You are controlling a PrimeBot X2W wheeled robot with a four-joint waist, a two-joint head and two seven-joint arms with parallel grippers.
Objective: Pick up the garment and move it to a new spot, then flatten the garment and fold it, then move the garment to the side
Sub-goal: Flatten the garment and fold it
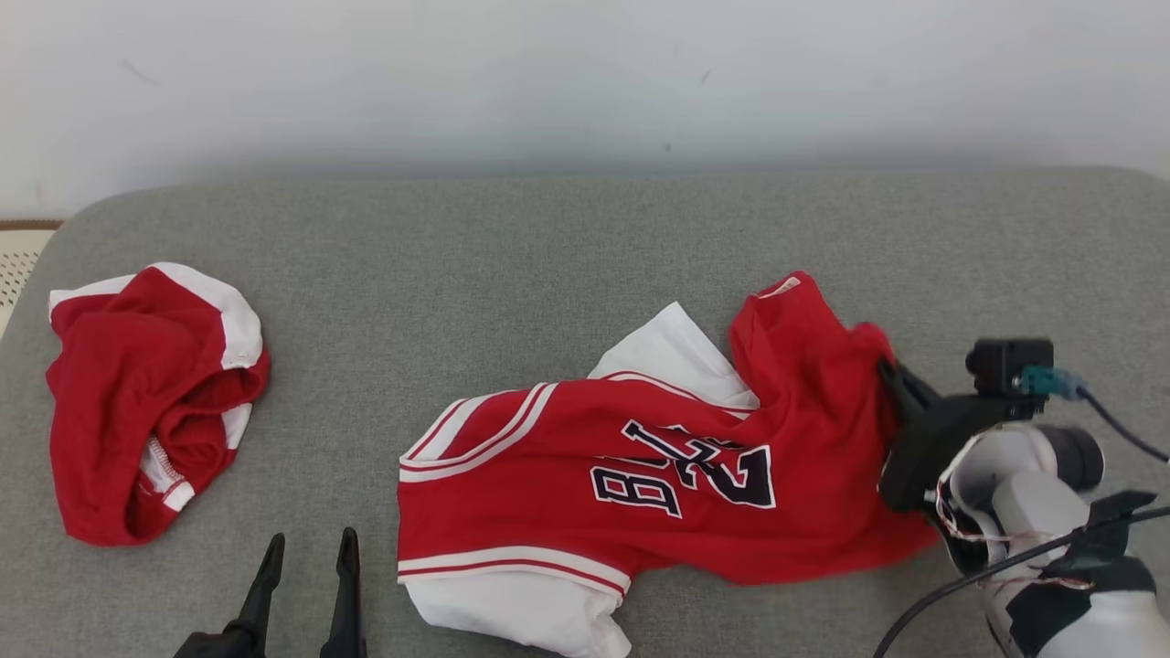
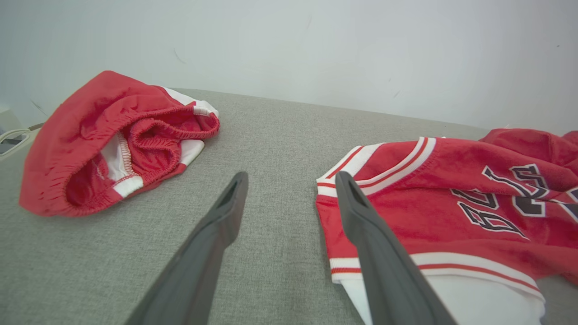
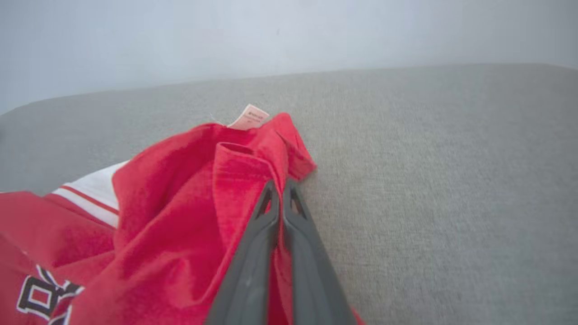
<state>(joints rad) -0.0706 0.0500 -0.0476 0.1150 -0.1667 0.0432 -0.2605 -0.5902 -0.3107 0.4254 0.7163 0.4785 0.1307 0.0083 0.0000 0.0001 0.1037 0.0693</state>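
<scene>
In the head view the red jersey (image 1: pixel 640 475) lay crumpled on the grey padded surface (image 1: pixel 548 274), from the lower centre of the frame to the right. Its white lining spilled out at the top and at the bottom, where the frame's lower edge cut it off. The dark numerals on its front were upside down and partly lost in a fold, so they were hard to read. The right gripper (image 1: pixel 888 370), at the right of the frame, had its jaws pressed together on the jersey's bunched right end, and the pale forearm and a black cable (image 1: pixel 960 585) hid the cloth behind them. The right wrist view showed this gripper (image 3: pixel 280 187) with its two dark fingers closed tip to tip on a raised fold of the jersey (image 3: pixel 171 216); how much cloth sat between them could not be made out. A small label (image 3: pixel 249 117) stuck up at the top of the bunch, its print too small to read. The left gripper (image 1: pixel 311 544), at the lower left with its base cut off by the frame's edge, stood with its jaws spread wide and held nothing. In the left wrist view this gripper (image 2: pixel 291 180) was above bare surface, its right finger covering part of the jersey (image 2: pixel 474 189) hem, while the garment ran off the right edge. A heap of red shorts (image 1: pixel 146 393) lay well apart at the far left, their inside folds too tangled to follow (image 2: pixel 104 140).
</scene>
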